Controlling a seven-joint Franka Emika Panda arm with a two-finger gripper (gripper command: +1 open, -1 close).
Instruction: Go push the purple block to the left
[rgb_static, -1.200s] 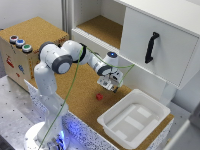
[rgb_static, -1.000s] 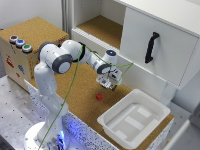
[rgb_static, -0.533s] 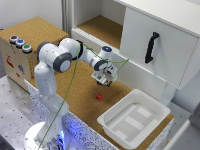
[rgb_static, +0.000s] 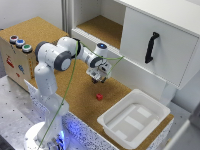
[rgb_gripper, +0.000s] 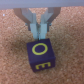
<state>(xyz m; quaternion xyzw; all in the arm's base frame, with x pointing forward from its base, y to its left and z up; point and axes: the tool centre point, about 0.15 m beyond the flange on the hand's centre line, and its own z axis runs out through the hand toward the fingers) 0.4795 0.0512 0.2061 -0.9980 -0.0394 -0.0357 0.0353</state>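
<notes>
The purple block (rgb_gripper: 40, 54) with yellow letters on its faces lies on the cork board, seen clearly in the wrist view. My gripper (rgb_gripper: 39, 33) has its two fingers drawn together, and their tips rest against the block's edge without holding it. In the exterior view the gripper (rgb_static: 98, 75) hangs low over the cork surface in front of the cabinet, and it hides the block there.
A small red block (rgb_static: 99, 96) lies on the cork just in front of the gripper. A white tray (rgb_static: 117, 127) stands at the exterior view's right. A white cabinet (rgb_static: 150, 47) with an open shelf is behind. A box with coloured buttons (rgb_static: 15, 55) stands at the left.
The gripper has moved toward the exterior view's left and slightly back, away from the red block.
</notes>
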